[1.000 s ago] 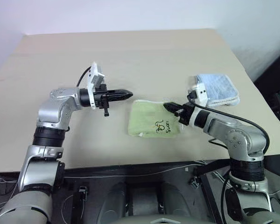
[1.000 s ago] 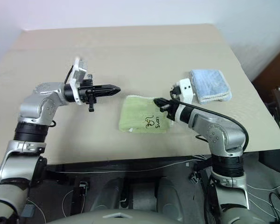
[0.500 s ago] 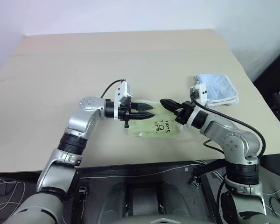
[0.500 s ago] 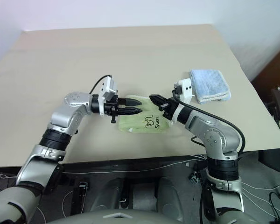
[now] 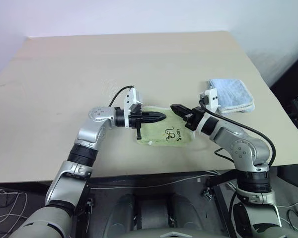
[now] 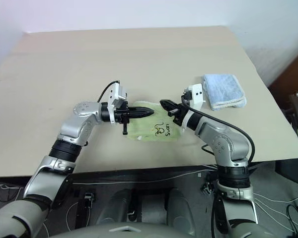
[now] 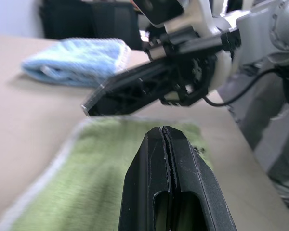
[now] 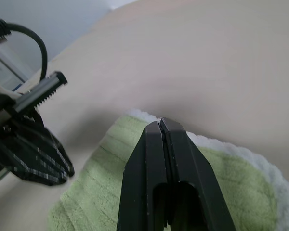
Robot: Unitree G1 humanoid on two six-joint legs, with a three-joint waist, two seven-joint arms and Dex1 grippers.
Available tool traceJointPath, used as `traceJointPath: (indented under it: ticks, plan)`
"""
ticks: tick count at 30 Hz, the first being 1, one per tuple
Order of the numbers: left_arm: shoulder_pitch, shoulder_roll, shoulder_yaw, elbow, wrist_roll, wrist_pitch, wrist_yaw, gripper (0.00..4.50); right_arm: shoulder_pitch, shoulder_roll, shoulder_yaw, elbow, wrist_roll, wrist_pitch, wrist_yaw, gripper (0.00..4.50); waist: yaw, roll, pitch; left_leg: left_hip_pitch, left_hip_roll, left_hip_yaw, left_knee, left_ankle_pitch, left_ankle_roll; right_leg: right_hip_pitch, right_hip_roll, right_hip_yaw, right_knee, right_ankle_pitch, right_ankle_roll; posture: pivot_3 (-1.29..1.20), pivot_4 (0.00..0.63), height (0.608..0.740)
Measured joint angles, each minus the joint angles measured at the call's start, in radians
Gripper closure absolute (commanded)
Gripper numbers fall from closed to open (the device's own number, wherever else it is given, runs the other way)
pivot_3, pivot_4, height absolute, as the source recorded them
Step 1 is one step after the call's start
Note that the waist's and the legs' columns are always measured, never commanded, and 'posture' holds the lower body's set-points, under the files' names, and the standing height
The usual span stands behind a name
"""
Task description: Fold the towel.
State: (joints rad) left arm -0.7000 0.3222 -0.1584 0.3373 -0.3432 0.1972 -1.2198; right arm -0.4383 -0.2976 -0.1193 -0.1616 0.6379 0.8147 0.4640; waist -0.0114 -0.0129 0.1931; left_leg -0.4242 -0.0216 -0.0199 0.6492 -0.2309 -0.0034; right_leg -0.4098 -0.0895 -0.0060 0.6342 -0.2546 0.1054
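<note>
Towel point(image 5: 162, 130): a light yellow-green terry piece, already doubled into a compact rectangle, lying flat on the tabletop point(image 5: 114, 64) just below the centre of the head-camera frame, near the front edge. Its long axis runs roughly left to right across the frame.

Left claw point(image 5: 160, 117): enters from the left, pointing level toward the right of the frame, tip poised over the upper left portion of the towel. Fingers are clenched together with nothing between them, as the left wrist view confirms.

Right claw point(image 5: 175, 107): enters from the right, pointing toward the left of the frame, tip above the towel's upper right edge. Fingers likewise pressed shut and empty; the right wrist view shows green cloth and white edging directly beneath.

Governing relation: the two tips face each other near the towel's far long edge, close but apart. The cloth lies below both, neither gripping it. Neither arm is clearly nearer; each covers its own end. Judgement: a further fold would require both to part their fingers and descend.

Writing: dark marking on the towel's lower right part, a looped figure to the left of sideways letters reading approximately "Sum"; reading uncertain.

Also present: pale blue towel point(image 5: 232, 94), folded, at right, well apart.
</note>
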Motion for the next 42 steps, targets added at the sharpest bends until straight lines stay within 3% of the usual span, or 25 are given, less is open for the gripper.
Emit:
traceJointPath:
  ticks: [4,8,10,14,17,21,29,31,32,37,39,42]
  plan:
    - [0.045,-0.016,-0.043,0.138,0.125,-0.173,0.062,4.46,0.034,0.089,0.003,0.119,-0.016,-0.076,-0.003,4.5,0.0,0.0,-0.001,0.005,0.0,0.001,-0.002,0.0,0.0,0.004,0.0,0.0,-0.001,0.0,0.0,0.0,0.15,0.74]
    - [0.111,-0.017,-0.072,0.209,0.205,-0.333,0.124,4.46,0.101,0.105,0.094,0.161,-0.114,-0.173,0.015,4.5,-0.001,-0.002,-0.008,0.008,0.001,0.001,-0.002,0.0,0.0,0.007,0.0,0.001,-0.001,0.0,0.0,0.0,0.15,0.74]
    - [0.128,-0.022,-0.052,0.207,0.19,-0.319,0.14,4.46,0.121,0.117,0.112,0.155,-0.13,-0.198,0.016,4.5,-0.005,-0.001,-0.009,0.016,0.001,0.001,-0.003,0.0,0.0,0.014,0.0,0.001,-0.001,0.0,0.0,0.0,0.15,0.74]
    - [0.124,-0.045,0.013,0.201,0.117,-0.214,0.16,4.46,0.115,0.108,0.106,0.155,-0.131,-0.201,0.034,4.5,-0.004,-0.001,-0.009,0.016,0.002,0.0,-0.003,0.0,0.0,0.014,0.001,0.001,-0.002,0.0,-0.001,0.0,0.15,0.74]
    - [0.084,-0.034,0.075,0.162,0.055,-0.103,0.181,4.5,0.091,0.056,0.1,0.144,-0.119,-0.183,0.076,3.91,-0.002,-0.001,-0.008,0.014,0.002,0.0,-0.002,0.0,0.0,0.012,0.001,0.001,-0.001,0.0,-0.001,0.0,0.15,0.74]
    - [0.036,-0.005,0.165,0.055,-0.029,0.037,0.228,3.6,0.06,-0.014,0.082,0.1,-0.1,-0.165,0.119,2.68,-0.001,-0.001,-0.008,0.012,0.002,0.0,-0.003,-0.001,0.0,0.011,0.0,0.001,-0.002,0.0,0.0,0.0,0.15,0.74]
    - [0.038,0.152,0.265,-0.093,-0.166,0.473,0.325,0.84,0.029,-0.168,0.044,0.078,-0.104,-0.171,0.212,0.0,-0.003,-0.001,-0.007,0.012,0.002,0.001,-0.004,-0.001,0.0,0.01,0.001,0.001,-0.002,0.0,0.0,0.0,0.15,0.74]
    - [0.039,0.153,0.302,-0.109,-0.197,0.585,0.392,0.16,0.017,-0.191,0.045,0.079,-0.118,-0.175,0.213,0.0,-0.002,-0.001,-0.007,0.012,0.002,0.001,-0.003,-0.001,0.0,0.01,0.001,0.001,-0.002,0.0,0.0,0.0,0.15,0.74]
    - [0.038,0.148,0.327,-0.121,-0.221,0.66,0.437,0.03,0.005,-0.203,0.047,0.079,-0.124,-0.175,0.219,0.0,-0.001,-0.002,-0.007,0.012,0.001,0.001,-0.003,-0.001,0.0,0.01,0.001,0.001,-0.002,0.0,0.0,0.0,0.15,0.74]
    - [0.061,0.137,0.396,-0.138,-0.317,1.006,0.561,0.03,-0.014,-0.26,0.069,0.077,-0.141,-0.167,0.264,0.0,-0.001,-0.002,-0.006,0.012,0.001,0.001,-0.003,-0.001,0.0,0.01,0.001,0.001,-0.002,0.0,0.0,0.0,0.15,0.74]
    - [0.044,0.088,0.464,-0.098,-0.359,1.154,0.612,0.03,-0.015,-0.265,0.087,0.081,-0.157,-0.164,0.268,0.0,0.0,-0.002,-0.006,0.012,0.001,0.0,-0.003,-0.001,0.0,0.01,0.001,0.001,-0.002,0.0,0.0,0.0,0.15,0.74]
    - [0.011,0.074,0.486,-0.071,-0.366,1.274,0.667,0.03,-0.016,-0.271,0.113,0.086,-0.163,-0.139,0.284,0.0,-0.001,-0.002,-0.006,0.012,0.001,0.001,-0.003,-0.001,0.0,0.01,0.001,0.001,-0.002,0.0,0.0,0.0,0.15,0.74]
